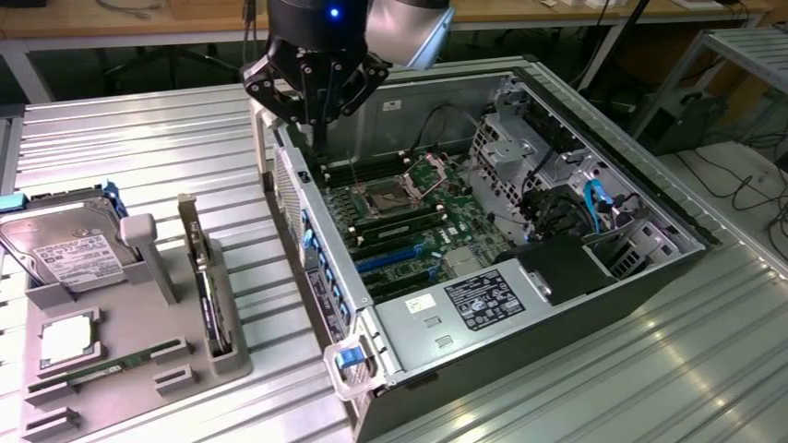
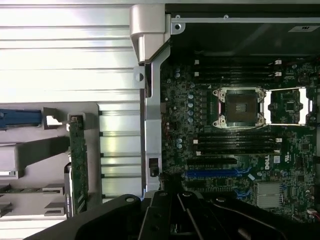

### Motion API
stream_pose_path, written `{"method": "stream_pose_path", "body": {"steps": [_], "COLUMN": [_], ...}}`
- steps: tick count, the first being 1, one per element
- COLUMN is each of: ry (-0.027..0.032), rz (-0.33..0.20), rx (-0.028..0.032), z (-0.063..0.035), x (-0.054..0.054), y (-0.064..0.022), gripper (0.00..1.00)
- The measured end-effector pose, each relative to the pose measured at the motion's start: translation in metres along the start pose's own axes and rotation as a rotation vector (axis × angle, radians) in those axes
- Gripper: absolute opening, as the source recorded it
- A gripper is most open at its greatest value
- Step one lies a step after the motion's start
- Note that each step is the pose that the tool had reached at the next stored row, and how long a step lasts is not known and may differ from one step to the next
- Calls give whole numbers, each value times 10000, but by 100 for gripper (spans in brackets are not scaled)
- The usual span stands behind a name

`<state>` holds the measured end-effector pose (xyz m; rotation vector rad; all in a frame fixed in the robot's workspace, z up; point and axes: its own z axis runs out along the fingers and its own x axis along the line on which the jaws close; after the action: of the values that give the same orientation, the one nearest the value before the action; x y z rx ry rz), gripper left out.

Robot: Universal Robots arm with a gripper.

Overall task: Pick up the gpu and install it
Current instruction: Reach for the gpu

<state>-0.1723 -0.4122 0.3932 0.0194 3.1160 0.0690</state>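
The big grey open computer case (image 1: 555, 369) lies on its side, and the black gripper (image 1: 314, 115) hangs over its rear wall, pinched shut on nothing. The gpu (image 1: 203, 277), a thin dark circuit card with a pale bracket, stands on edge in the grey holder tray (image 1: 129, 328), well apart. Brought down shut like that, the fingers could strike the card's edge or the case wall.

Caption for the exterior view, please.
Gripper hangs over the open computer case, while the gpu stands on edge in the gray holder beside it.

An open computer case (image 1: 555, 369) lies on the ribbed table (image 1: 148, 148); at the exterior view's left, a grey holder (image 1: 124, 323) carries a hard drive (image 1: 62, 249).
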Motion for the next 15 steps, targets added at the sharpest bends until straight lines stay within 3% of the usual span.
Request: {"method": "stream_pose_path", "body": {"steps": [15], "ry": [7], "rz": [-171], "rx": [-4], "z": [-10], "x": [262], "y": [-82], "gripper": [11]}}
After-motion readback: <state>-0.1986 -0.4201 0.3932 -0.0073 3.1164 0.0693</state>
